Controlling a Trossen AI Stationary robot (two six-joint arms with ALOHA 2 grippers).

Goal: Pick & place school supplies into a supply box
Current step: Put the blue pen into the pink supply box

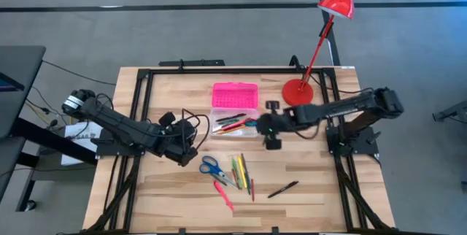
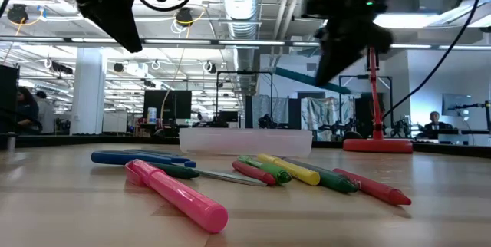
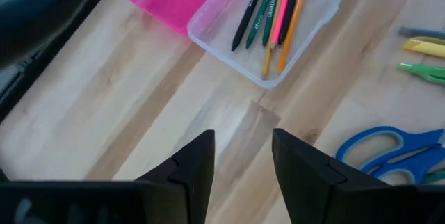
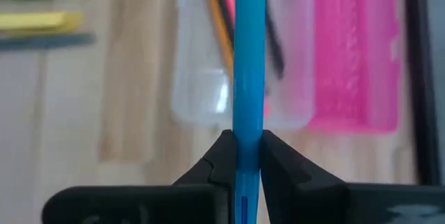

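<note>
Right wrist view: right claw (image 4: 241,156) clamped on a blue pen (image 4: 248,64); left claw (image 3: 242,156) apart.

Even, bright overhead light falls on the pale wooden surface (image 1: 175,191), with only soft shadows under the arms. In the low view, rows of ceiling lights glare above the supply box (image 2: 245,141), and the pink marker (image 2: 178,194) nearest the lens is slightly soft. In the right wrist view, everything behind the sharp blue pen (image 4: 248,85) is blurred.
</note>
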